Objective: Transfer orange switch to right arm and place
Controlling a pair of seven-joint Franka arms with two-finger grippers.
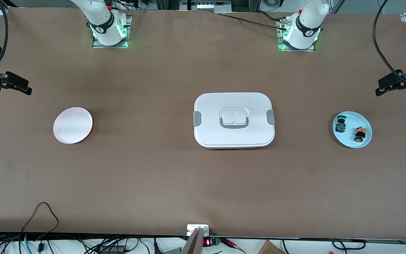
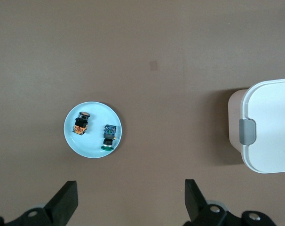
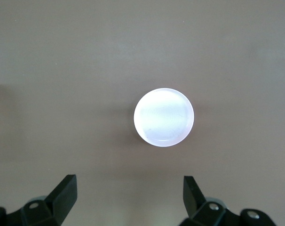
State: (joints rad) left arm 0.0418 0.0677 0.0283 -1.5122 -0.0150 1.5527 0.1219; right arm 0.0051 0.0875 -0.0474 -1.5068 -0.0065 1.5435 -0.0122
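The orange switch (image 1: pixel 360 133) (image 2: pixel 81 123) lies on its side on a small light-blue plate (image 1: pixel 351 141) (image 2: pixel 93 149) near the left arm's end of the table. Beside it on that plate lies a blue-and-green switch (image 1: pixel 340 124) (image 2: pixel 108 136). My left gripper (image 1: pixel 388 86) (image 2: pixel 130 186) hangs high over the bare table beside that plate, open and empty. My right gripper (image 1: pixel 18 86) (image 3: pixel 129 181) hangs high at the right arm's end, open and empty, beside an empty white plate (image 1: pixel 72 125) (image 3: pixel 163 117).
A closed white lunch box (image 1: pixel 234 120) (image 2: pixel 269 125) with grey side clips sits in the middle of the table, between the two plates. Cables run along the table edge nearest the front camera.
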